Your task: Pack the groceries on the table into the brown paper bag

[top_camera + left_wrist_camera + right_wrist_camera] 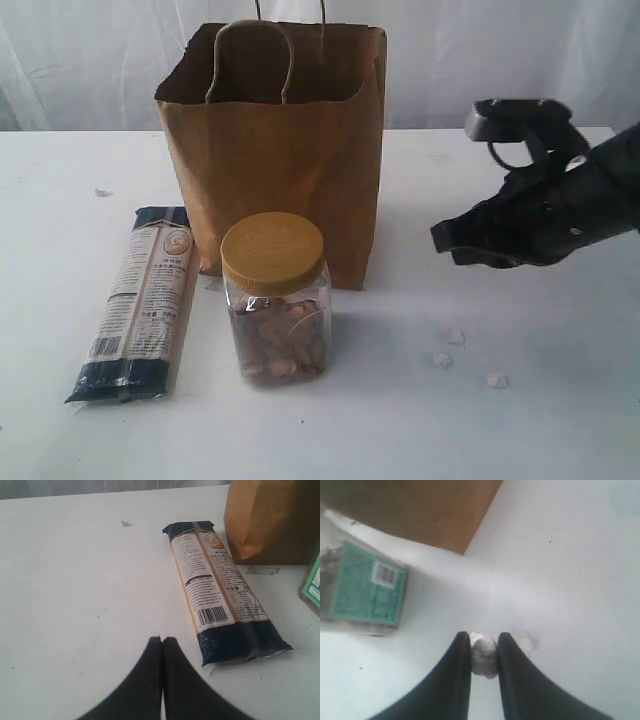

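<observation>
Exterior, bag: the brown paper bag (280, 160) stood open at the back of the bench (540, 430), handles up.
Exterior, jar: the clear yellow-lidded jar (275, 300) stood upright just in front of the bag, lid on.
Exterior, pasta: the long navy-beige pasta packet (140, 300) lay flat to the left of the jar.
Exterior, crumbs: three small white crumbs (441, 358) sat on the bench right of the jar.
Exterior, right arm: the right gripper (445, 240) hung above the bench, right of the bag; its jaws were unreadable from here.
Left wrist, gripper: the left gripper (161, 640) was pressed together and empty over bare bench, with the packet near it.
Left wrist, pasta: barcode side up, far end near the bag's corner.
Right wrist, gripper: and there it was, the right gripper above a white lump (483, 657), probably a crumb, though blur made that unsure.
Right wrist, background: the jar's green label and the bag's base lay beyond.
</observation>
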Tool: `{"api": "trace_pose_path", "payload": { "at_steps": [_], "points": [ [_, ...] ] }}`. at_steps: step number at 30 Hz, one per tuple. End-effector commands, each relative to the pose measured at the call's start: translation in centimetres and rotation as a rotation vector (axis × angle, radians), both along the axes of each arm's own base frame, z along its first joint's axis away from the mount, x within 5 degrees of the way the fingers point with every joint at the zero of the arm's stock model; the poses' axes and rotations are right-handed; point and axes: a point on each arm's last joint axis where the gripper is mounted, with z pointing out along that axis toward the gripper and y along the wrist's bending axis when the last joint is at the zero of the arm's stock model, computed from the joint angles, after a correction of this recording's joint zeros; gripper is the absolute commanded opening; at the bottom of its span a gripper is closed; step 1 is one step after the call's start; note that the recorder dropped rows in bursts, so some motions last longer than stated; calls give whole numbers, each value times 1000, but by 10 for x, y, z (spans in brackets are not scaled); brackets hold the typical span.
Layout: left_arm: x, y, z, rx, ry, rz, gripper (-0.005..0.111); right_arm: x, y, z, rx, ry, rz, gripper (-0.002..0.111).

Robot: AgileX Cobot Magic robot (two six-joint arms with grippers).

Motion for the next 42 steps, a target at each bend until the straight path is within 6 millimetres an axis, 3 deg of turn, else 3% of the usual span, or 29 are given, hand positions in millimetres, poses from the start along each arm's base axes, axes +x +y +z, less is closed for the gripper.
{"api": "trace_pose_path", "payload": {
  "at_steps": [1, 7, 11, 14, 17, 20, 24, 28, 33, 42],
  "points": [
    [0, 0, -1, -12, 0, 3, 0, -40, -7, 49, 73, -134, 18, 0],
    [0, 0, -1, -12, 0, 3, 0, -63, -6, 138, 506, -469, -97, 0],
    [0, 0, -1, -12, 0, 3, 0, -70, 13, 185, 660, -693, 148, 0],
    [0, 0, -1, -12, 0, 3, 0, -56, 25, 199, 714, -733, 244, 0],
    [0, 0, -1, -12, 0, 3, 0, -23, 33, 192, 649, -692, 199, 0],
    [0, 0, -1, -12, 0, 3, 0, 24, 40, 166, 525, -618, 110, 0],
    [0, 0, -1, -12, 0, 3, 0, 66, 57, 130, 450, -419, 164, 0],
    [0, 0, -1, -12, 0, 3, 0, 72, 80, 115, 374, -280, 355, 0],
    [0, 0, -1, -12, 0, 3, 0, 79, 83, 111, 270, -305, 272, 0],
    [0, 0, -1, -12, 0, 3, 0, 80, 82, 112, 270, -323, 260, 2]
  ]
}}
